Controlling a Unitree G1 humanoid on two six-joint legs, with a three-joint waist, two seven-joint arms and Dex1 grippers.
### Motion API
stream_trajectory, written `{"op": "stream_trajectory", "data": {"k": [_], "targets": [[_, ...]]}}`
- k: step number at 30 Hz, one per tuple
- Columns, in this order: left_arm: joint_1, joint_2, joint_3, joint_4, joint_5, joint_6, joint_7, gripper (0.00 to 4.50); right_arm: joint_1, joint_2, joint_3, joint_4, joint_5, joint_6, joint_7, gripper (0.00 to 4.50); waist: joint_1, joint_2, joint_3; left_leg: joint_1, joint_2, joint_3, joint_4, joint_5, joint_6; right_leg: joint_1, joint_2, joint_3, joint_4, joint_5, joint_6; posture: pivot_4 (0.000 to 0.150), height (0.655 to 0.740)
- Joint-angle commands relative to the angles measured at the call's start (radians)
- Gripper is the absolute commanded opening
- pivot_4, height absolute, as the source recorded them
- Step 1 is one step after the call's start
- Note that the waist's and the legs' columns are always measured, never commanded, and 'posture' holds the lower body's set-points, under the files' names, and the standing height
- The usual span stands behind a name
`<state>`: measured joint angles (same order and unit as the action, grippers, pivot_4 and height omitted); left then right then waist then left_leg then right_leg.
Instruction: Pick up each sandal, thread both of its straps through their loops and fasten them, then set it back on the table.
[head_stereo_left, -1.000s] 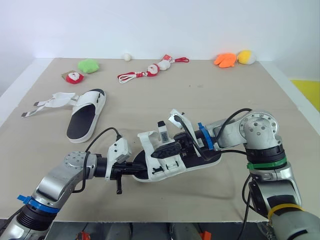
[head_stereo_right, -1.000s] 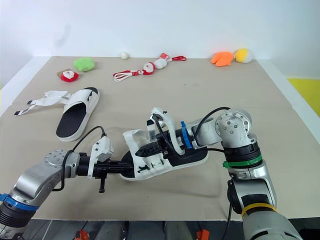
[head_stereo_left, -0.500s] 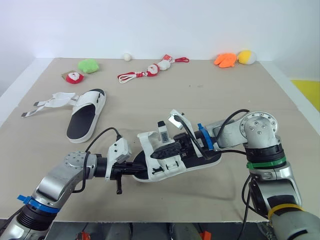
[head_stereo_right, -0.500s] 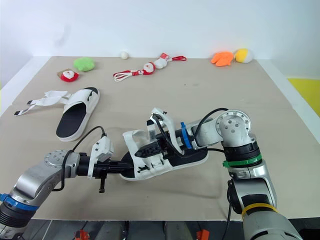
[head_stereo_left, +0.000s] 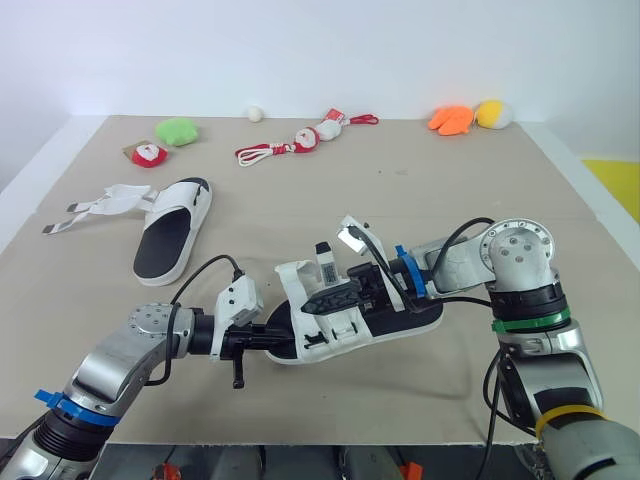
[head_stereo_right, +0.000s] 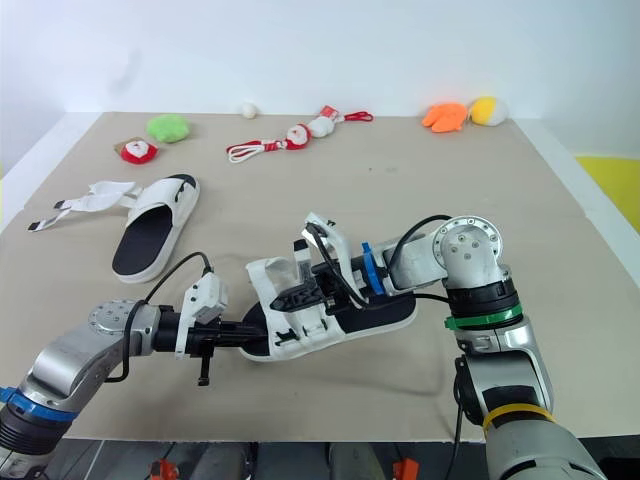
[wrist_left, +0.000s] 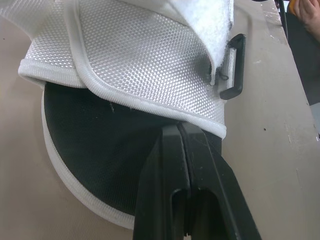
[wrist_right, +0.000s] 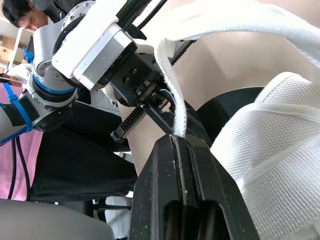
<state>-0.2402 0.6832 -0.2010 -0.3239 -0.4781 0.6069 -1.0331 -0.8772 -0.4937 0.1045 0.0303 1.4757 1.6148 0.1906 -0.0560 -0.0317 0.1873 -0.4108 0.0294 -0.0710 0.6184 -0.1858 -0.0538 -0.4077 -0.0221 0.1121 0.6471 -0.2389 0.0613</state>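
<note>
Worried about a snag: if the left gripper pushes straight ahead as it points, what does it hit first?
Likely the white mesh strap of the sandal, right ahead of the left gripper.

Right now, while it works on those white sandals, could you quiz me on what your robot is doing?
1. True or false: the white, black-soled sandal lying at the table's left has loose straps.
2. The right gripper pinches: A) a white fabric strap; B) a green plush toy; C) a small white ball.
3. Fill in: the left gripper is shut on the near sandal's ____.

Key: 1 true; 2 A; 3 sole.
</note>
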Motion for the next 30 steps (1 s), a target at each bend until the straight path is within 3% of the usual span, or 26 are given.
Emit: {"op": "stream_trajectory", "data": {"k": [1, 15, 30], "targets": [[0.017, 0.001, -0.038, 0.024, 0.033, 0.018, 0.011, 0.0, -0.019, -0.002, -0.027, -0.005, 0.05, 0.0, -0.011, 0.08, 0.0, 0.0, 0.0, 0.0, 0.0, 0.0, 0.0, 0.0, 0.0, 0.0, 0.0, 0.0, 0.0, 0.0, 0.0, 0.15, 0.74], [0.025, -0.001, -0.039, 0.016, 0.031, 0.02, 0.014, 0.0, -0.026, -0.047, 0.022, 0.011, 0.226, -0.026, -0.101, 0.08, 0.0, 0.0, 0.0, -0.001, 0.0, 0.0, 0.0, 0.0, 0.0, 0.0, 0.0, 0.0, -0.001, 0.0, 0.0, 0.15, 0.74], [0.022, -0.004, -0.038, 0.017, 0.032, 0.021, 0.02, 0.0, 0.012, -0.069, 0.056, -0.06, 0.102, -0.028, -0.106, 0.08, 0.0, 0.0, 0.0, -0.001, 0.0, 0.0, 0.0, 0.0, 0.0, -0.001, 0.0, 0.0, -0.001, 0.0, 0.0, 0.15, 0.74]]}}
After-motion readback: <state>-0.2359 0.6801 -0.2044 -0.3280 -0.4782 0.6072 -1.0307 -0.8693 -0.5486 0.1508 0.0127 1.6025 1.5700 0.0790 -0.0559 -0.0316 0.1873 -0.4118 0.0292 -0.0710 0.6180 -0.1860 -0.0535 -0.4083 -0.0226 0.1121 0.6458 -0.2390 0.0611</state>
